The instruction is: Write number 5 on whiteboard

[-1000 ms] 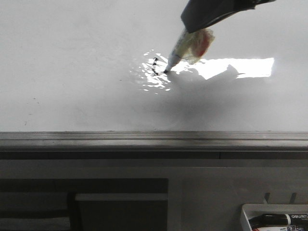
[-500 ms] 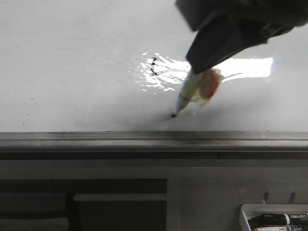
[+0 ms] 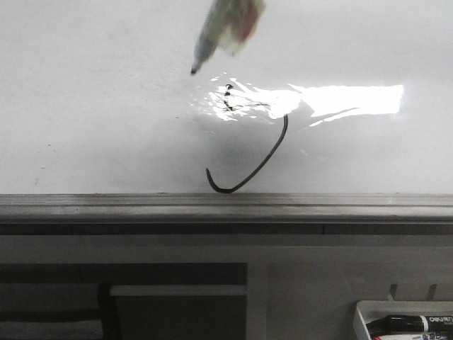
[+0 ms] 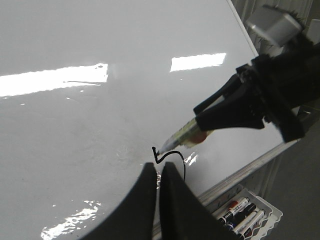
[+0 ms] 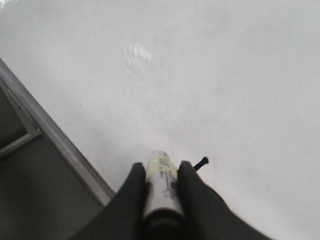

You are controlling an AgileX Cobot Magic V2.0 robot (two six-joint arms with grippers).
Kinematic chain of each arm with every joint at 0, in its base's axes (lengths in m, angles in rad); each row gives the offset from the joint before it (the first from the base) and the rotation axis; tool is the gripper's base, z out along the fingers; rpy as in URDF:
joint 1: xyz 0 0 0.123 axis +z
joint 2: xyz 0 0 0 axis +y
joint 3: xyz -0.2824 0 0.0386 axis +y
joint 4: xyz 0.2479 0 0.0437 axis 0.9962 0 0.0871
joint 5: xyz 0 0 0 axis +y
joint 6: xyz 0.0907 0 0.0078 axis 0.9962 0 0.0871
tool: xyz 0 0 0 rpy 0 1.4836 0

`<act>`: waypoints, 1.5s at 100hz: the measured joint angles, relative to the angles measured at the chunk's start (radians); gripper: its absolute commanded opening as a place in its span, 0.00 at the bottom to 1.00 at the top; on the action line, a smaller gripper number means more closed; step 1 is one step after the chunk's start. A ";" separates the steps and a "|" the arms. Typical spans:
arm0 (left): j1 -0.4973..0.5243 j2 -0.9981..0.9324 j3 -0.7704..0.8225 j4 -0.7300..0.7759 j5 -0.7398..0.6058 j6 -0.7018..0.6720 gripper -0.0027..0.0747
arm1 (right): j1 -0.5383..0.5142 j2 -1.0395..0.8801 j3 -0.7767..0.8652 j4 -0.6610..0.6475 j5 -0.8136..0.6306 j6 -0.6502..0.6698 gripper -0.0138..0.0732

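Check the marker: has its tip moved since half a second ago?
Yes. The marker tip has gone from low, near the grey edge rail, to above the number 5, farther from the rail.

Glossy whiteboard (image 3: 106,106), grey metal rail (image 3: 212,207)

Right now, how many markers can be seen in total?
5, possibly more hidden. One marker is clamped in the right end effector over the whiteboard. Four lie side by side in the tray below the board's rail; the frame edge may cut off others.
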 measured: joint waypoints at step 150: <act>0.000 0.000 0.000 0.000 0.000 0.000 0.01 | -0.082 0.045 0.039 -0.084 -0.040 0.000 0.11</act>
